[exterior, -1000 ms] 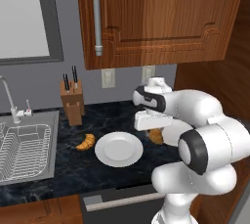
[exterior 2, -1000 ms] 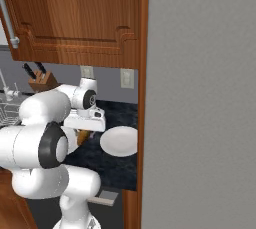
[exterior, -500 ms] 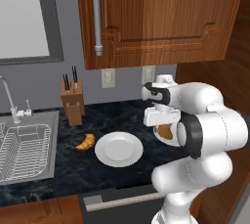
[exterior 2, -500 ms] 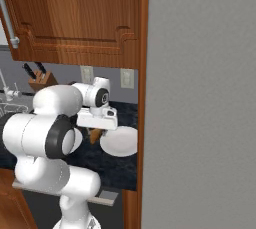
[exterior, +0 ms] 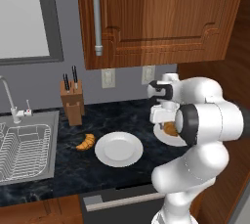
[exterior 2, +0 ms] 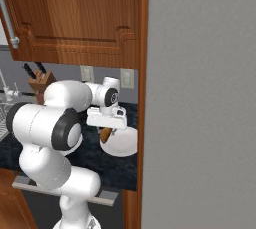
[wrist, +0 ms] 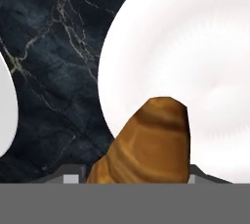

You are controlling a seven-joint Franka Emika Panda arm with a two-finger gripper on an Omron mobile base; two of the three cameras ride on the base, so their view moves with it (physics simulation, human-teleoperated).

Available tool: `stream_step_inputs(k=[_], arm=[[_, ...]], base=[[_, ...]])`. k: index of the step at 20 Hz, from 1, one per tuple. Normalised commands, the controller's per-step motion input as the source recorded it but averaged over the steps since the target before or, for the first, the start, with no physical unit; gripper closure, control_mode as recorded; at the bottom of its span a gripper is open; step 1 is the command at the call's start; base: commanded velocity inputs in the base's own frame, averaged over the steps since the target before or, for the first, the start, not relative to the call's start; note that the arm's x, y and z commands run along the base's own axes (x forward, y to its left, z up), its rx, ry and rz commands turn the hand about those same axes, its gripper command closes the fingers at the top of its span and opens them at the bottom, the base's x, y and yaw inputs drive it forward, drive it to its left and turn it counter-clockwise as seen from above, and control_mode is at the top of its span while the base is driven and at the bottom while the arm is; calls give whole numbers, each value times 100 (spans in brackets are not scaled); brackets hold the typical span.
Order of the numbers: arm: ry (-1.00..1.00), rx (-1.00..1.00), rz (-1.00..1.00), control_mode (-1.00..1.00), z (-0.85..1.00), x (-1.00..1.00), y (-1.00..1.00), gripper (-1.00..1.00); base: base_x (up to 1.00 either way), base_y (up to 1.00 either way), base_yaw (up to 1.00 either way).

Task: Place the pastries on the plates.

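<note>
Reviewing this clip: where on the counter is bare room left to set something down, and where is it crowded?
Free: the middle plate is bare; dark counter lies open between knife block and right plate, also in front of the curved croissant. Crowded: over the right plate, where the gripper holds the oval croissant.

The arm hides much of the far plate [exterior: 168,139] and pastry [exterior: 170,129].

Even, diffuse rendered light, no clear source direction. Soft faint shadows on the dark marble tabletop [exterior: 122,115]. No glare; white plate [wrist: 195,61] nearly blown out in hand view, w/ faint grey shading. Base views low-res, slightly soft edges. Croissant [wrist: 146,145] close-up blurry, coarse texture. No lens distortion.
</note>
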Motion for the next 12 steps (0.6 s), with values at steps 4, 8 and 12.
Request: stream_step_inputs(k=[4, 8, 12], arm=[[-7, -2, 0, -100, -35, 14, -17, 100], [-7, -1, 0, -100, -27, 11, -22, 100], [0, 0, 0, -100, -2, 12, -21, 100]], base=[[0, 0, 0], [0, 0, 0], [0, 0, 0]])
